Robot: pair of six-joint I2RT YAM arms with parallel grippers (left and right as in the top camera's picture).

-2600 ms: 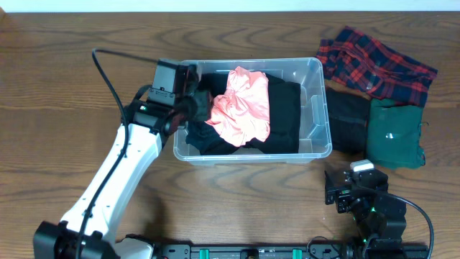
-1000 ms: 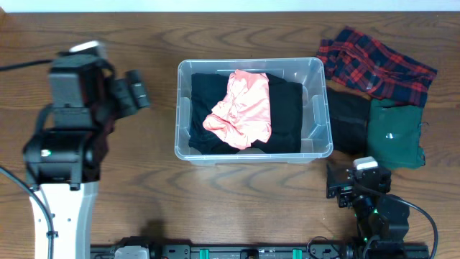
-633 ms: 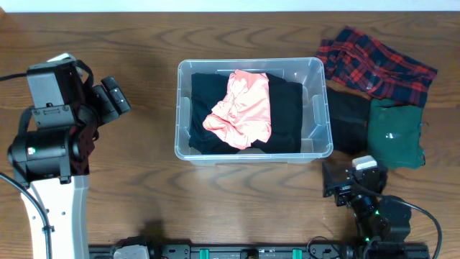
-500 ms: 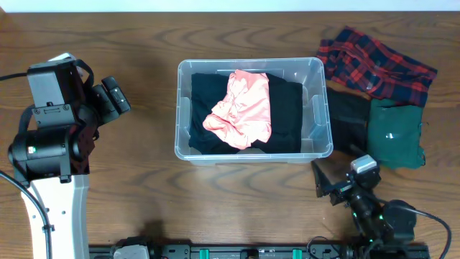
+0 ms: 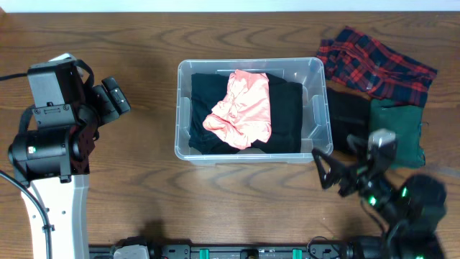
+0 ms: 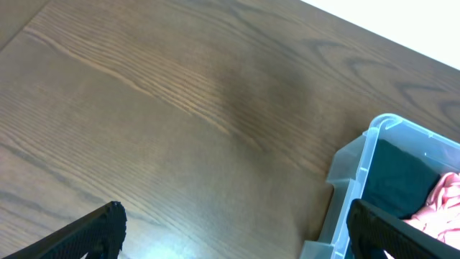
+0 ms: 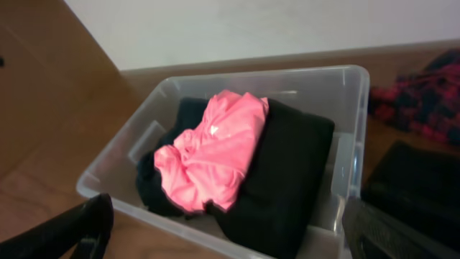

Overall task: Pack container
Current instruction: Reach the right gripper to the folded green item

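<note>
The clear container (image 5: 183, 108) stands mid-table, holding black garments and a crumpled pink garment (image 5: 241, 108) on top. My left gripper (image 5: 113, 99) hangs open and empty over bare table well to the left of it; the left wrist view shows the gripper (image 6: 237, 237) with the container's corner (image 6: 359, 165) at the right. My right gripper (image 5: 327, 171) is open and empty near the container's front right corner. In the right wrist view that gripper (image 7: 230, 237) faces the container (image 7: 251, 74) and the pink garment (image 7: 212, 151).
Right of the container lie a red plaid garment (image 5: 374, 61), a folded black garment (image 5: 348, 122) and a folded green garment (image 5: 395, 133). The black and plaid ones show at the right edge of the right wrist view.
The left arm swung left, away from the container, then held still. The right arm has lifted from the front edge and moved toward the container's front right corner.
</note>
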